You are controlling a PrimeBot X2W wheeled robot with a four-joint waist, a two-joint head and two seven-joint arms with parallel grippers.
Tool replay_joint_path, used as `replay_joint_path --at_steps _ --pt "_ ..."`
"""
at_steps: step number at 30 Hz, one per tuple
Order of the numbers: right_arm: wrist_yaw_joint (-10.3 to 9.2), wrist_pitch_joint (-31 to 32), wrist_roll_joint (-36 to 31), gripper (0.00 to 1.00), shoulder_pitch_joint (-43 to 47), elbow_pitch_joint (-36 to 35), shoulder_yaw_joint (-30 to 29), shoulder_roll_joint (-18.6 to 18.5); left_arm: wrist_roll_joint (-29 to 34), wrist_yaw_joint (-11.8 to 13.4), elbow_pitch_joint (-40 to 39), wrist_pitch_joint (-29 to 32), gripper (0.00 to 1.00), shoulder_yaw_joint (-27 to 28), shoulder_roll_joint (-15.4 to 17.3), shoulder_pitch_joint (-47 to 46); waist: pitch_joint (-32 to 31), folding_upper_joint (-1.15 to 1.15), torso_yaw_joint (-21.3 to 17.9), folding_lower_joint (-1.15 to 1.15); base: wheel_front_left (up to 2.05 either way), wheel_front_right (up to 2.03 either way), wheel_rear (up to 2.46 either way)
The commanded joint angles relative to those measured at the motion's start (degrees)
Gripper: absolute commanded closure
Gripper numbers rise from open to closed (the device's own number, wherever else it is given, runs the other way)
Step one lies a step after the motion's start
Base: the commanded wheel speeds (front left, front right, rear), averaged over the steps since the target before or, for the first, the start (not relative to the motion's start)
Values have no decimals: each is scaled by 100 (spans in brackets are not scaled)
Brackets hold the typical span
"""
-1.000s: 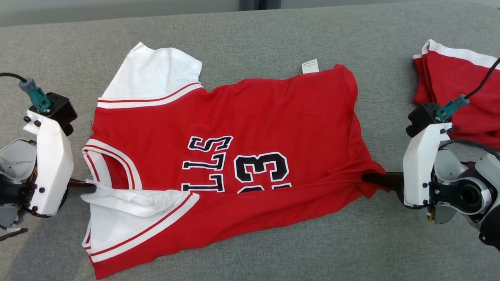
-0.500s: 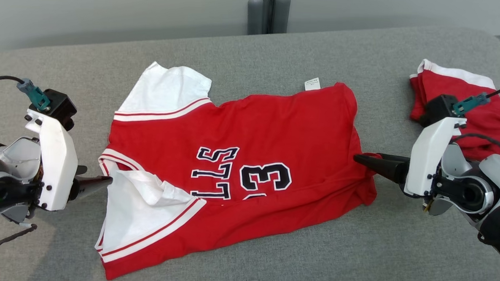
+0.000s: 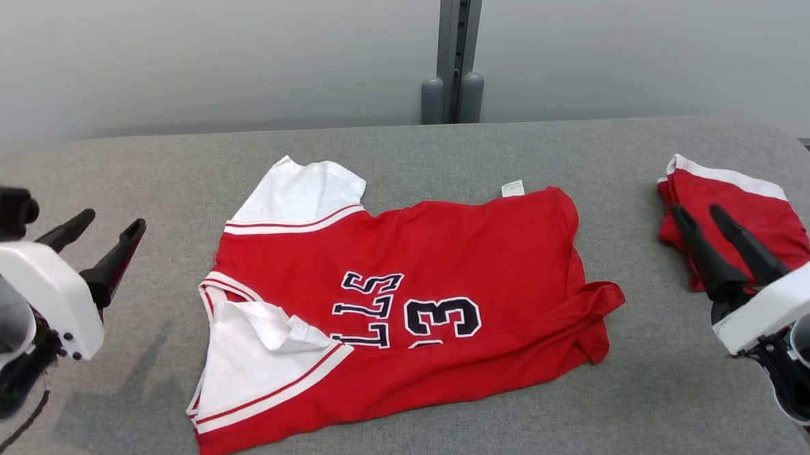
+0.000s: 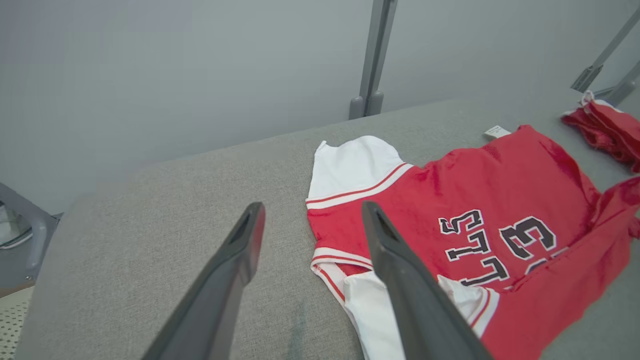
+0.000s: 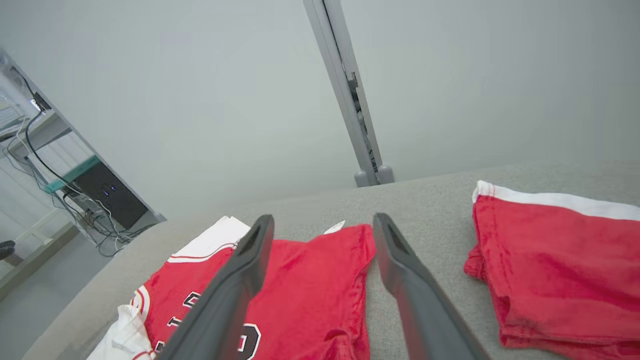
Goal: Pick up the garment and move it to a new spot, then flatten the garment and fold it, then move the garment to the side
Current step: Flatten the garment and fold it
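Red jersey point(image 3: 445, 256) lies on grey table point(image 3: 643, 416) before wall point(image 3: 181, 40)

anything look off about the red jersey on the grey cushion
Yes. The red and white jersey lies unevenly on the grey padded surface: its near white sleeve is crumpled over the collar, its near edge folds over part of the dark lettering, and the hem corner at the robot's right is bunched.
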Motion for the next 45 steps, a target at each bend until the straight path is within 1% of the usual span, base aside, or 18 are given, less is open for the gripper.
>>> replay_joint_path --at_steps 1,3,5,7,8,10,11,13,15,17,20,23,25,27,31,35,40,45 --pt "2 -154 -160 0 151 -22 -124 43 -119 135 -127 -345 0 110 -56 298 -47 0 32 0 0 0 0" --pt "2 -291 -438 0 388 -23 -426 160 -115 455 -332 -1030 0 292 -61 657 -63 0 35 0 0 0 0" --pt "2 -329 -842 0 619 -55 -916 330 21 843 -524 -1432 0 444 -104 992 -56 0 49 0 0 0 0" --pt "2 -324 -1261 0 971 -224 -1596 658 329 1311 -696 -1561 0 673 -190 1311 -39 0 70 0 0 0 0" --pt "2 -322 -1549 0 1191 -319 -1867 800 475 1489 -822 -1580 0 977 -340 1453 -29 0 86 0 0 0 0" --pt "2 -321 -2075 0 1538 -502 -2387 1082 1035 1783 -1022 -1581 0 1614 -627 1868 1 0 108 0 0 0 0" --pt "2 -321 -2075 0 1538 -502 -2387 1082 1035 1783 -1022 -1581 0 1614 -627 1868 1 0 108 0 0 0 0" --pt "2 -323 -2554 0 1870 -675 -2827 1397 1513 1909 -1232 -1579 0 2217 -1023 2400 19 0 133 0 0 0 0" --pt "2 -323 -2901 0 2178 -803 -3133 1703 2052 1942 -1392 -1581 0 2704 -1323 2846 23 0 145 0 0 0 0" --pt "2 -324 -3223 0 2427 -830 -3344 1880 2515 1915 -1491 -1582 0 3103 -1637 3236 19 0 150 0 0 0 0" --pt "2 -324 -3605 0 2712 -768 -3520 2080 3034 1755 -1545 -1583 0 3562 -2133 3768 -11 0 163 0 0 0 0" --pt "2 -324 -3882 0 2922 -634 -3539 2189 3363 1487 -1428 -1583 0 3862 -2543 4119 -78 0 188 0 0 0 0" --pt "2 -324 -3915 0 2979 -551 -3499 2272 3560 1305 -1347 -1583 0 4039 -2769 4246 -97 0 204 0 0 0 0" --pt "2 -325 -3969 0 2967 -453 -3420 2252 3734 1093 -1274 -1583 0 4185 -2941 4316 -96 0 225 0 0 0 0" --pt "2 -269 -4040 0 2770 -123 -3218 2170 3950 708 -1058 -1583 0 4380 -3168 4354 -90 0 228 0 0 0 0" --pt "2 74 -4118 0 2434 400 -2937 2111 3883 409 -626 -1512 0 4257 -3250 4366 -73 0 220 0 0 0 0" --pt "2 428 -4326 0 1993 1078 -2566 2071 3795 236 -140 -1169 0 4059 -3271 4119 27 0 293 0 0 0 0" --pt "2 652 -4434 0 1618 1553 -2224 2121 3678 -31 245 -680 0 3795 -3300 3903 159 0 369 0 0 0 0"
